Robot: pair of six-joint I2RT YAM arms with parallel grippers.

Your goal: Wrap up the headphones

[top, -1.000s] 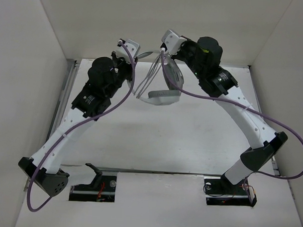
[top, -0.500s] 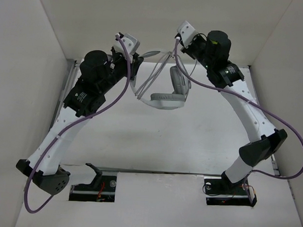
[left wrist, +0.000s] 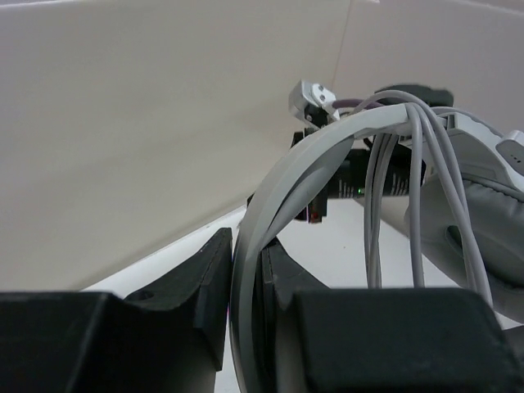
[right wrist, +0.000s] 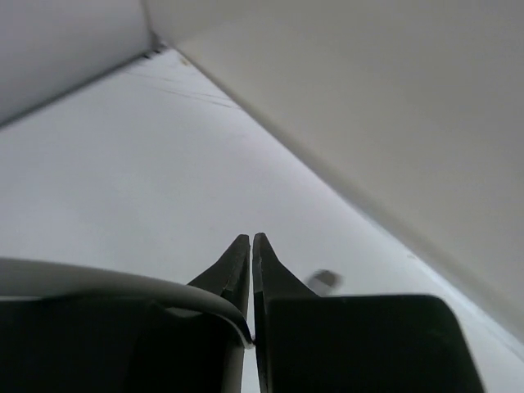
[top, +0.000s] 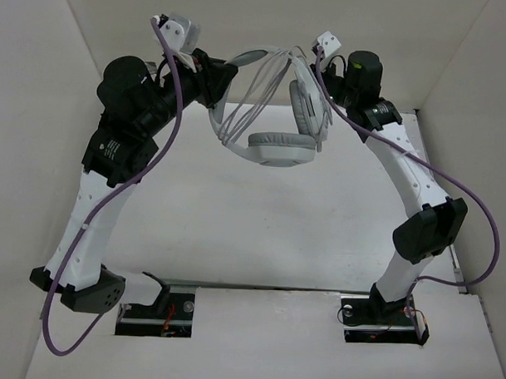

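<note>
The white headphones [top: 275, 149] hang in the air between both raised arms, high above the table. My left gripper [top: 224, 76] is shut on the curved headband [top: 258, 55]. In the left wrist view the band [left wrist: 327, 155] runs up out of my closed jaws [left wrist: 246, 237]. The thin grey cord [top: 247, 106] lies in several loops over the band [left wrist: 377, 205], beside a grey ear cup [left wrist: 483, 213]. My right gripper [top: 311, 71] is at the band's other end. In the right wrist view it [right wrist: 250, 239] is shut, and the pale cord [right wrist: 123, 282] runs into the base of the jaws.
White walls [top: 40, 82] close in the white table [top: 260, 231] on the left, back and right. Purple arm cables [top: 154, 178] hang beside both arms. A black fixture [top: 158, 286] stands at the near edge by each base.
The left arm has risen, the right one has come down, and they have moved apart, the left one leftward. The headphones went up with the left arm and now hang higher, with the band held by the left gripper only.
</note>
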